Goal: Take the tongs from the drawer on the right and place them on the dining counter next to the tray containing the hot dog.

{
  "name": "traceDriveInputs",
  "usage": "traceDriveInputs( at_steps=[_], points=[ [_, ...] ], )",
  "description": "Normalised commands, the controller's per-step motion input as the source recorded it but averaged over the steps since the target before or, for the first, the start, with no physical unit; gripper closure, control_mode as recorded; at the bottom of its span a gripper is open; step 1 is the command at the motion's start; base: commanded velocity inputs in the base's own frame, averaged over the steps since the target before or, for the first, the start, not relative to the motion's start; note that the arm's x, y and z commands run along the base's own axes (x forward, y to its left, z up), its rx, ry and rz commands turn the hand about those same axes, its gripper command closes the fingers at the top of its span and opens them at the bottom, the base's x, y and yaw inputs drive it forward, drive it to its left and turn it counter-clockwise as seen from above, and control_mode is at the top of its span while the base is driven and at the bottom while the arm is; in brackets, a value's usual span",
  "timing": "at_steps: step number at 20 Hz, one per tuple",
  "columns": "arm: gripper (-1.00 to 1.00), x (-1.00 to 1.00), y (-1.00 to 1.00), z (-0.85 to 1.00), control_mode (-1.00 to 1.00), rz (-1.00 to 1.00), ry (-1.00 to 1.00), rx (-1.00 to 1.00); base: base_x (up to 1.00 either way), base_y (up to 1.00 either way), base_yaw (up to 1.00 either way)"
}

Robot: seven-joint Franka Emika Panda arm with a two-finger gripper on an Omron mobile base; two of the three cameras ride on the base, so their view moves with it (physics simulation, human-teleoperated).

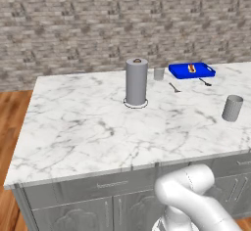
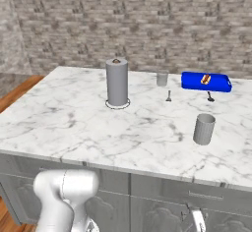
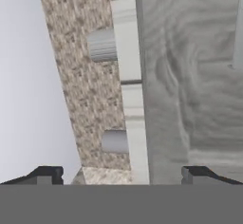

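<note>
The marble tabletop (image 1: 88, 127) spreads wide in front of you, topping grey panelled cabinets (image 2: 162, 196) whose fronts run along its near edge. On it: a grey paper-towel roll (image 1: 137, 82) standing upright near the middle, a grey cup (image 1: 232, 108) toward the near right, the blue tray (image 1: 192, 70) at the far right with the hot dog (image 1: 191, 68) lying in it, a small glass (image 1: 159, 74) just left of the tray, and two small utensils (image 1: 174, 87) near the tray's front edge. Your tool (image 3: 122, 173) works low, level with the cabinet fronts, its jaws spread wide apart and holding nothing. You cannot see the tongs or an open drawer yet; judging by the task, they lie to your right, below the tabletop, so that is probably where the tool must head.
</note>
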Motion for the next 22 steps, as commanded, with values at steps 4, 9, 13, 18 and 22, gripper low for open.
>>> traceDriveInputs(
  at_steps=[4, 9, 13, 18, 22],
  points=[
    [-1.0, 0.0, -0.26, -0.33, -1.0, -0.02, -0.15, -0.02, 0.0, 0.0, 0.0],
    [-1.0, 0.0, -0.15, -0.16, -1.0, -0.06, 0.01, -0.04, 0.0, 0.0, 0.0],
    [-1.0, 0.0, 0.0, -0.01, -1.0, 0.0, 0.05, -0.03, 0.0, 0.0, 0.0],
    [-1.0, 0.03, -0.03, -0.06, -1.0, -0.03, 0.01, -0.09, 0.0, 0.0, 0.0],
    [-1.0, 0.26, -0.21, -0.11, -1.0, -0.14, 0.08, -0.09, 0.0, 0.0, 0.0]
  ],
)
